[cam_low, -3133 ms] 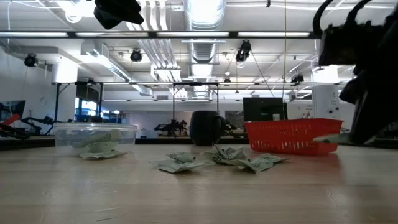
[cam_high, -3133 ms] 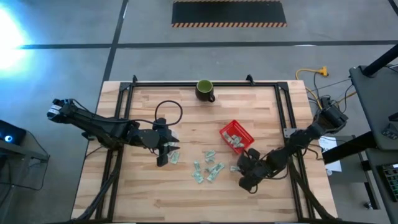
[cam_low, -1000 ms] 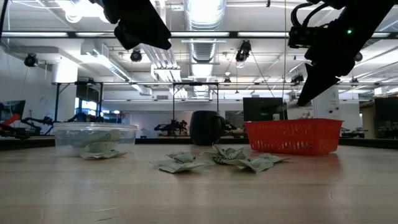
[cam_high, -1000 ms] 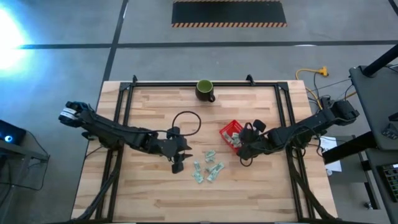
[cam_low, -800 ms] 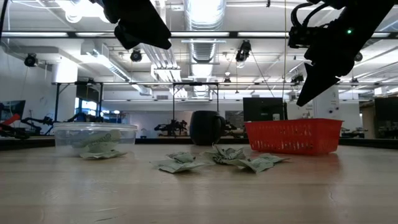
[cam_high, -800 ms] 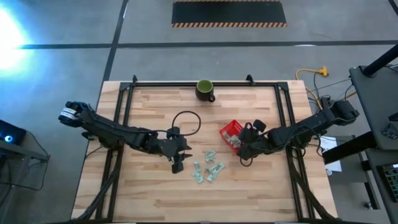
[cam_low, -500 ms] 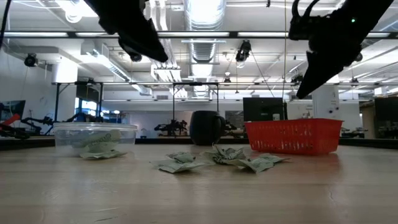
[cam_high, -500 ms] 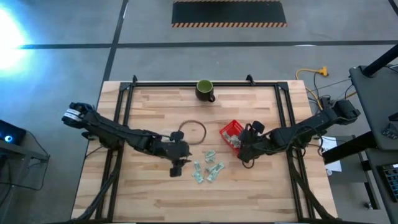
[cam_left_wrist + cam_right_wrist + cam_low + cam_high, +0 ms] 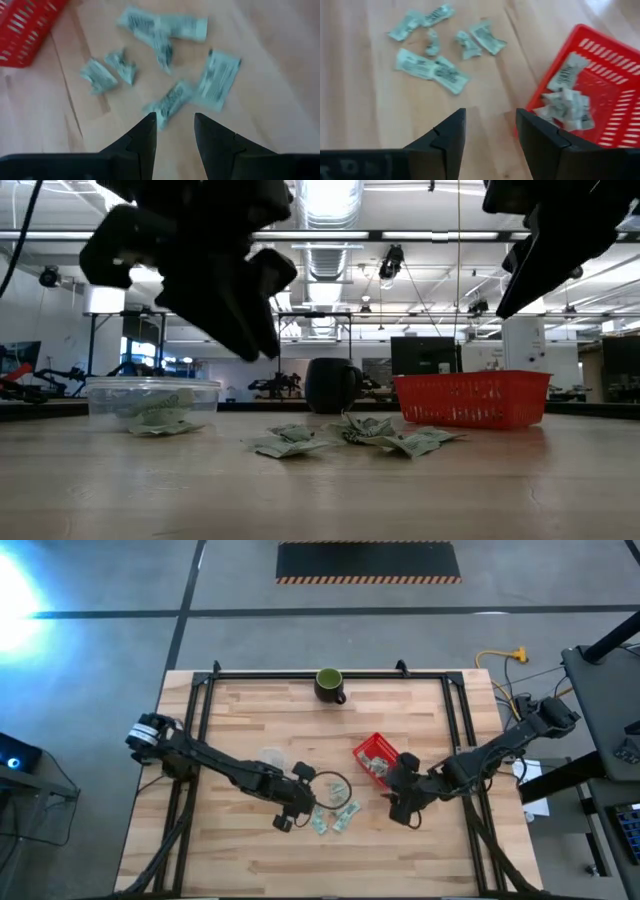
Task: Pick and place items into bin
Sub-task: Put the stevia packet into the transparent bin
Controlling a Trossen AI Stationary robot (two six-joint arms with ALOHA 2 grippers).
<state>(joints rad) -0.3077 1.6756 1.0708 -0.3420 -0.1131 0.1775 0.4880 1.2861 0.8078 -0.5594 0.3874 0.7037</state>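
Observation:
Several pale green-and-white packets (image 9: 335, 817) lie loose on the wooden table, between my two grippers. My left gripper (image 9: 308, 808) hangs open just left of them. In the left wrist view its open fingers (image 9: 148, 127) frame the nearest packet (image 9: 169, 101) from above without touching it. The red bin (image 9: 374, 752) holds several packets (image 9: 564, 102). My right gripper (image 9: 402, 808) stands open with nothing between its fingers (image 9: 451, 131), just on the near side of the bin (image 9: 607, 52) and above the table.
A dark green mug (image 9: 329, 685) stands at the far edge. A clear plastic tub (image 9: 150, 398) with packets inside sits left of the pile, beside my left arm (image 9: 225, 768). A cable loop (image 9: 335, 790) from that arm hangs over the pile.
My left gripper has come down and moved toward the table's right and near edges, up to the loose packets, and its wrist has rolled. My right gripper has drawn back from over the red bin toward the near edge. The packets on the table have stayed put.

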